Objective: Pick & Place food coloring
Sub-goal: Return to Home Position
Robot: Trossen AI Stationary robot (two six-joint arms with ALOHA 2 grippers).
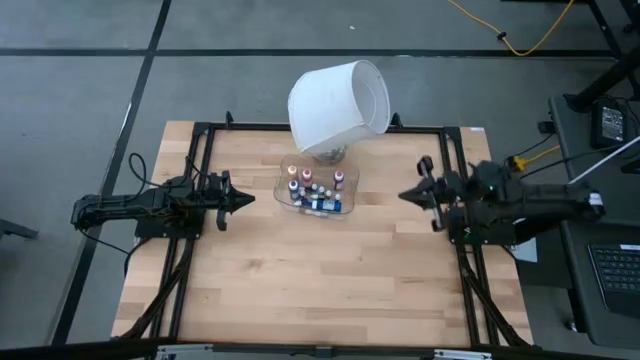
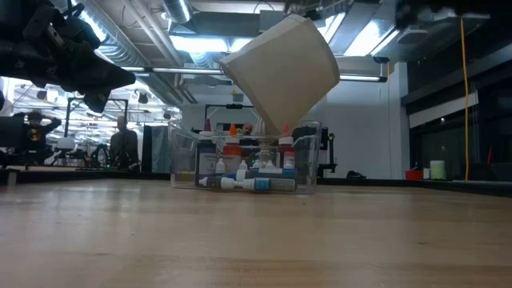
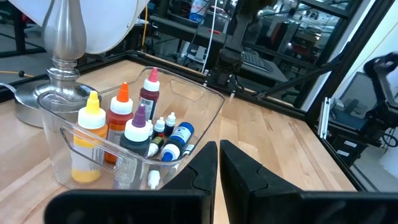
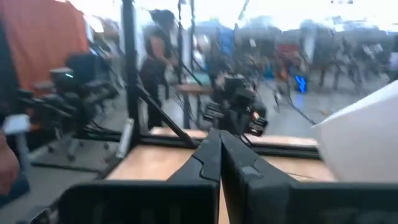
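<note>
The food coloring bottles [image 1: 315, 190] sit in a clear plastic tray [image 1: 345, 207] at the table's middle, toward the far side; some stand upright, some lie flat [image 2: 240, 183]. The left wrist view shows them close: yellow, orange, red and purple caps [image 3: 124, 115]. My left gripper [image 1: 248, 199] is shut and level at the table's left, pointing at the tray from a short way off. My right gripper [image 1: 405, 195] is shut, level at the table's right, also pointing toward the tray. Neither holds anything.
A lamp with a tilted white shade [image 1: 340, 105] and a metal base [image 3: 53, 74] stands just behind the tray. A black frame [image 1: 200, 130] rims the table. Bare wood lies on the near side [image 1: 320, 290]. People and benches show in the room beyond.
</note>
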